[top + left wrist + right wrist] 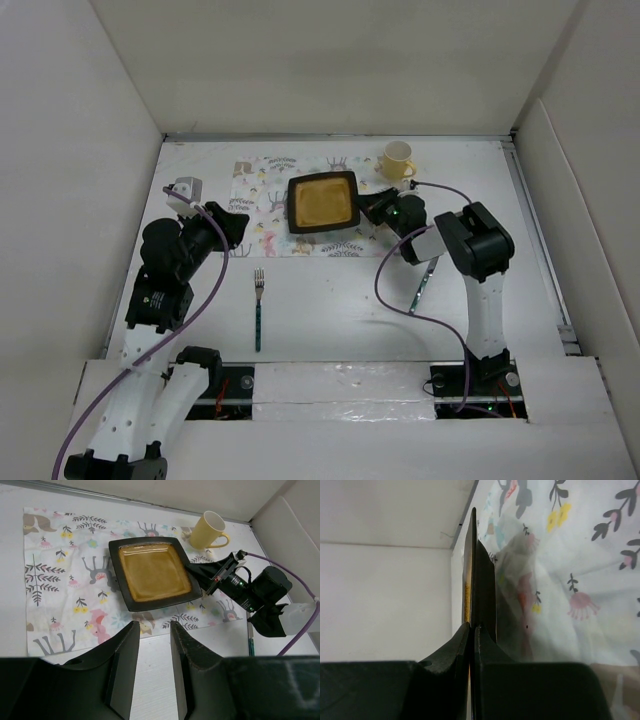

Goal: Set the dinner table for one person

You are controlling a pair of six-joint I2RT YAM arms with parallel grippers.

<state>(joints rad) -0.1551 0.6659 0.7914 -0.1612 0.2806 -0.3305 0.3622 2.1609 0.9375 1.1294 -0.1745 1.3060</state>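
Note:
A square dark plate [323, 202] with an amber centre lies over the animal-print placemat [262, 195] at the back of the white dinner table [330, 310]. My right gripper [368, 208] is shut on the plate's right rim; the right wrist view shows the plate edge-on [481, 580] between the closed fingers [472, 626]. My left gripper [238, 228] is open and empty, hovering above the placemat's near left edge [152, 625]. The left wrist view shows the plate [154, 572] and the right gripper [195, 572].
A yellow mug [397, 160] stands at the placemat's back right corner. A fork [258, 305] with a teal handle lies on the table in front of the placemat. A knife [425, 285] lies under the right arm. White walls surround the table.

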